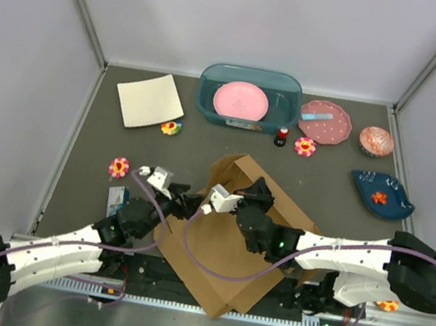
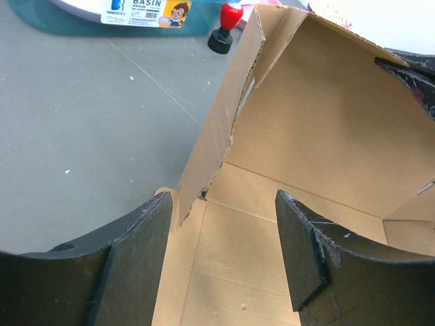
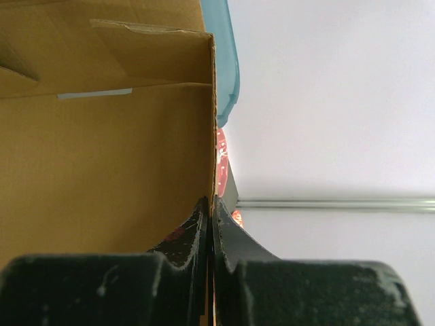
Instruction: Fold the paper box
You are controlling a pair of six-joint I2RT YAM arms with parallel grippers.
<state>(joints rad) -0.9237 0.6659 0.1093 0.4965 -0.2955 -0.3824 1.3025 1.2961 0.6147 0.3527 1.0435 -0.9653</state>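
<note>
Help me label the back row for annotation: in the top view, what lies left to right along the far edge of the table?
Cream-white sheet → teal basin holding a pink plate → pink dotted plate → small red-patterned bowl.

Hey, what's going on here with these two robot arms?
The two arms are folding a brown cardboard paper box. The right pincer is shut on the edge of a raised wall, holding it upright. The left pincer is open next to another raised flap and grips nothing. The box is only half formed: its far walls stand up, and the near part lies flat.
</note>
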